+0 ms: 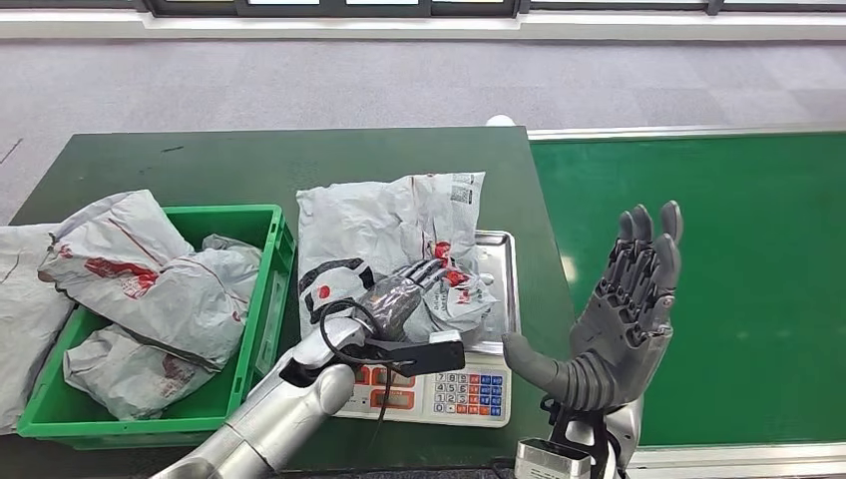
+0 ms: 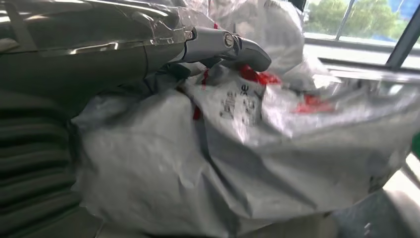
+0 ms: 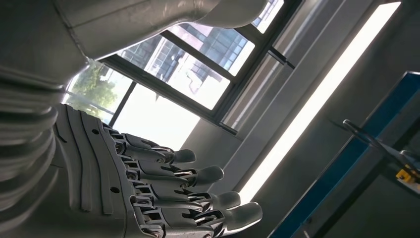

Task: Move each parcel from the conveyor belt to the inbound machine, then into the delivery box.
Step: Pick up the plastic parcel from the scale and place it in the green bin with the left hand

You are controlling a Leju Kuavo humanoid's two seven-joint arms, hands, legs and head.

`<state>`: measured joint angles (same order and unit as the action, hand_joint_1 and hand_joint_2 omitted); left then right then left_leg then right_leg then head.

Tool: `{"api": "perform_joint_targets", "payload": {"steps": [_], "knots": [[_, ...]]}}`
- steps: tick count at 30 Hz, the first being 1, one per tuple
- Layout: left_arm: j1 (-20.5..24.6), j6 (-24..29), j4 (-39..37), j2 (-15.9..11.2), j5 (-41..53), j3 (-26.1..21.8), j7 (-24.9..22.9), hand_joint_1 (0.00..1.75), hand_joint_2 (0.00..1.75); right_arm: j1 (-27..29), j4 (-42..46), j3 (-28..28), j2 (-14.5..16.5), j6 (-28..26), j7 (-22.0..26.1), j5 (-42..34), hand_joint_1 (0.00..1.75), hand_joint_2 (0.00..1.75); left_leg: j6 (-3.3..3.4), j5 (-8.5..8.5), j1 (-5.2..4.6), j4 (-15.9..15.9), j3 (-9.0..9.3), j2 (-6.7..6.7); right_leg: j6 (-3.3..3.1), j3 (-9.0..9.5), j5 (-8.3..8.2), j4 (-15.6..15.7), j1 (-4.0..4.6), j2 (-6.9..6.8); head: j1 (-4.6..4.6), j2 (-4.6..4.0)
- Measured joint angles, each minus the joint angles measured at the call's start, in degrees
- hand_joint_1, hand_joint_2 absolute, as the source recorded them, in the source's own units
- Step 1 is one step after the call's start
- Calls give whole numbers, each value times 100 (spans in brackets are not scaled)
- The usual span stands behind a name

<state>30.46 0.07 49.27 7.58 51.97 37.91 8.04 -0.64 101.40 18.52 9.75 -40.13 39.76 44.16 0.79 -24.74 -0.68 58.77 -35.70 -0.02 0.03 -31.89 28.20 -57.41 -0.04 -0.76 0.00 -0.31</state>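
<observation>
Right hand: raised at the tabletop's near right corner [image 1: 624, 319], palm upright, fingers [image 3: 198, 176] spread and straight, holding nothing (the wrist view looks past it to windows and a ceiling light).
Left hand: lying on the parcel over the scale [image 1: 399, 294], fingers [image 1: 424, 271] stretched along the crumpled plastic; the left wrist view puts a finger [image 2: 233, 47] on top of the bag, but whether it grips or merely rests, I cannot tell.
Parcel: grey plastic mailer with red and black print [image 1: 384, 235], lying on the scale's steel pan and spilling over the pan's far and left edges onto the tabletop; seen close in the wrist view [image 2: 247, 148].
Inbound machine: a weighing scale [image 1: 469, 389] with a metal pan and a keypad of coloured buttons, near the tabletop's front edge, right of the box.
Delivery box: green plastic crate [image 1: 264, 289] at the tabletop's near left, just beside the scale, holding several grey parcels [image 1: 170, 299], one hanging over its left rim.
Tabletop: dark green surface [image 1: 249, 165].
Conveyor belt: bright green [image 1: 738, 259], running along the tabletop's right edge.
</observation>
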Motion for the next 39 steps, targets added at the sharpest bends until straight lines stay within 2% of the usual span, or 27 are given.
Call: {"api": "perform_joint_targets", "payload": {"steps": [6,9,10,13,14,29,39], "knots": [[354,411,-706,280,496,226,-236,0,175,-3,-42,55,0,2,0,-5,0,175,4,-1,0,-5,12,-34,10,24,26,3,0,-30,-1,0],[453,505,-941,386,534,234,-254,0,175,-5,-89,83,-2,2,-2,-73,0,175,14,8,-2,-8,15,-35,-5,28,37,7,-1,-33,-1,0],[476,530,-999,410,547,235,-261,21,175,-6,-101,93,-2,2,-2,-87,0,175,15,11,-2,-9,14,-34,-8,28,39,7,-2,-33,-1,0],[521,620,-1125,458,593,235,-279,152,175,-6,-122,136,-5,2,-5,-125,0,175,9,25,-4,-10,14,-30,4,25,30,8,-3,-32,-1,0],[529,660,-1156,472,607,235,-277,175,175,-7,-129,148,-9,2,-15,-147,0,175,11,32,-4,-10,13,-30,9,25,24,8,-3,-31,-1,0],[456,1292,-1087,445,572,-108,-204,175,175,-35,-161,316,-283,2,-225,-476,0,175,34,88,-7,-7,-35,-15,30,-25,-76,2,-4,-12,0,0],[321,1329,-791,357,561,-278,-243,175,175,-83,-229,440,-416,2,-334,-558,0,175,23,78,-6,-9,-68,-20,14,-60,-62,1,-3,-14,0,0]]}}
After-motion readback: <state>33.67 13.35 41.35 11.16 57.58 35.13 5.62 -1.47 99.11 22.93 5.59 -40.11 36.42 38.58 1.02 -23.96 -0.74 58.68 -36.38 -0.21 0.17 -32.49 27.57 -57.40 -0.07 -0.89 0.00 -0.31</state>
